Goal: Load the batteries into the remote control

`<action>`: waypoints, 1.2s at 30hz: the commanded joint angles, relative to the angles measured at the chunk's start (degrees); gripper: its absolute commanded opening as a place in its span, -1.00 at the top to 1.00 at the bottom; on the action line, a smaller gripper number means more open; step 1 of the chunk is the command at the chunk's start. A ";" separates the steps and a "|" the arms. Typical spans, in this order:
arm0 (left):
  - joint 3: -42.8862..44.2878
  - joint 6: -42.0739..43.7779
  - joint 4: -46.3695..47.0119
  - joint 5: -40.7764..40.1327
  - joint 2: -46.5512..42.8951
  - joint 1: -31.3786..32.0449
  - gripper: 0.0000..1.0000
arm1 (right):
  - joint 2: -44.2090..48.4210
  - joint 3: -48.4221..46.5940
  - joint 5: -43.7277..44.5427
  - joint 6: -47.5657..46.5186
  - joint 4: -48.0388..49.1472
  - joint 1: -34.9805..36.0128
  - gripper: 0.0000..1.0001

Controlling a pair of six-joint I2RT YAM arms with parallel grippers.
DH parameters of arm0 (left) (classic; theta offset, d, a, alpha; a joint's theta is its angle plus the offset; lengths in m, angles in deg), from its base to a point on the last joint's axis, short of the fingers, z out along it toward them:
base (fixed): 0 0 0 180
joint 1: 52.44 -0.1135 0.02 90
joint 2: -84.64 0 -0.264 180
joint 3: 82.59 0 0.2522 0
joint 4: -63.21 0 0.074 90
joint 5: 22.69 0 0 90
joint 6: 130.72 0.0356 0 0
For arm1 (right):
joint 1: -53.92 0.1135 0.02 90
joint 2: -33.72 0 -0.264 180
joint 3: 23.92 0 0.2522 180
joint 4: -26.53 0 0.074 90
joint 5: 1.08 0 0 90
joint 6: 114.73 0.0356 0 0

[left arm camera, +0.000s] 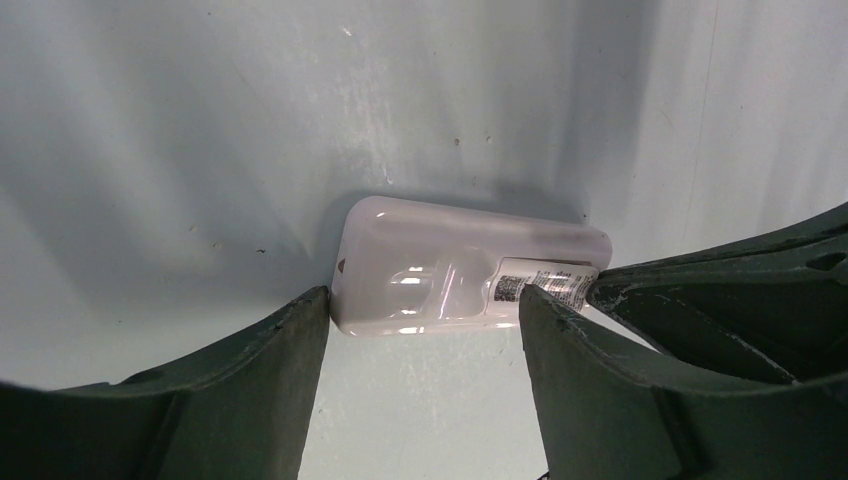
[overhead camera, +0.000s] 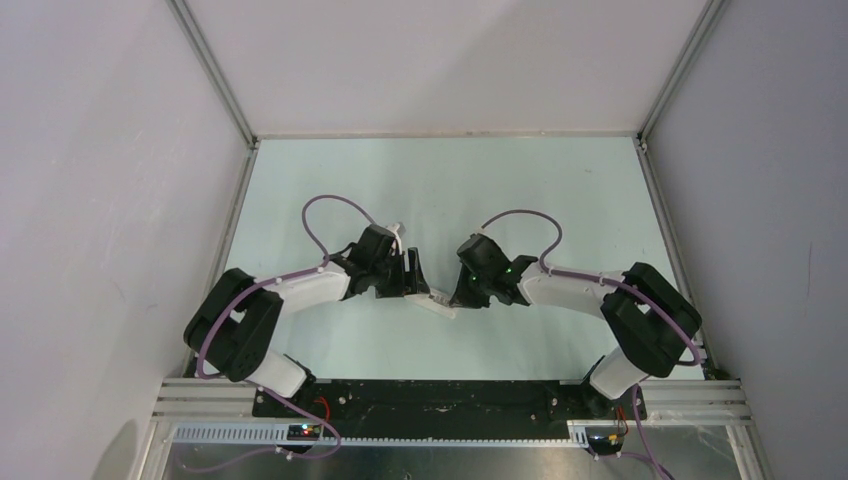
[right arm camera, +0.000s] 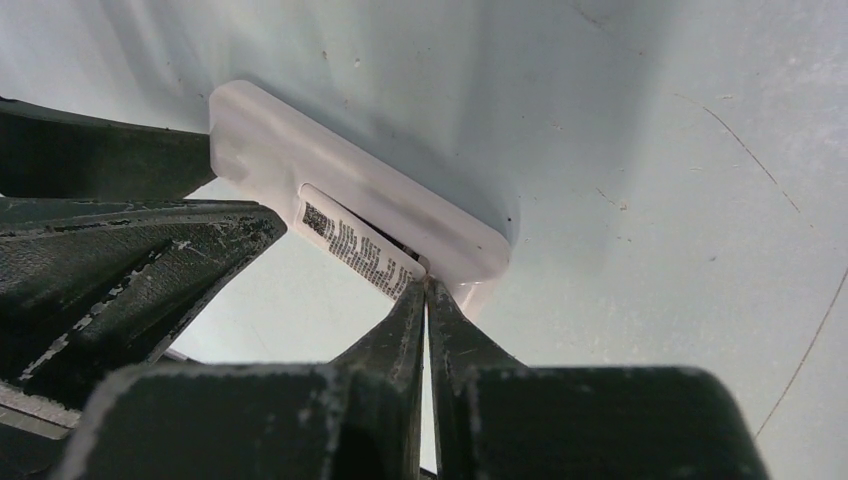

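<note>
The white remote control (overhead camera: 438,303) lies back up on the pale table between the two grippers. It shows in the left wrist view (left arm camera: 440,270) and the right wrist view (right arm camera: 280,150), with a printed label (right arm camera: 355,245) on its back. My left gripper (left arm camera: 422,305) is open; its left finger touches the remote's end and its right finger sits at the label (left arm camera: 545,285). My right gripper (right arm camera: 427,283) is shut, its tips pressed against the label's end at the remote's edge. No batteries are visible.
White enclosure walls with aluminium posts (overhead camera: 215,70) ring the table. The black base rail (overhead camera: 430,400) runs along the near edge. The right gripper's fingers (left arm camera: 720,300) crowd the left gripper's right finger.
</note>
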 commanded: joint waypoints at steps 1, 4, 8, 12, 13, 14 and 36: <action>-1.01 -0.55 -0.65 -1.45 1.45 0.24 -0.50 | -1.59 -3.52 5.11 -1.69 -2.54 2.31 0.82; -1.05 -0.70 -0.78 -1.94 1.07 0.29 -0.50 | -3.08 -4.74 7.00 -2.30 -4.38 3.06 0.79; -1.31 -0.88 -0.90 -2.80 0.39 0.28 -0.50 | -5.03 -7.48 10.09 -2.71 -8.70 4.37 0.79; -1.35 -0.98 -1.04 -3.71 -0.19 0.30 -0.50 | -6.39 -9.77 12.75 -2.97 -11.59 5.44 0.78; -1.40 -0.99 -1.05 -3.83 -0.36 0.26 -0.49 | -6.64 -10.02 12.95 -3.04 -12.07 5.64 0.78; -1.37 -0.99 -1.05 -4.11 -0.65 0.25 -0.50 | -7.15 -10.47 13.41 -3.05 -12.90 5.77 0.77; -2.59 -1.31 -2.59 -8.90 -6.50 0.27 -0.49 | -12.98 -14.11 20.76 -5.46 -21.10 9.53 0.63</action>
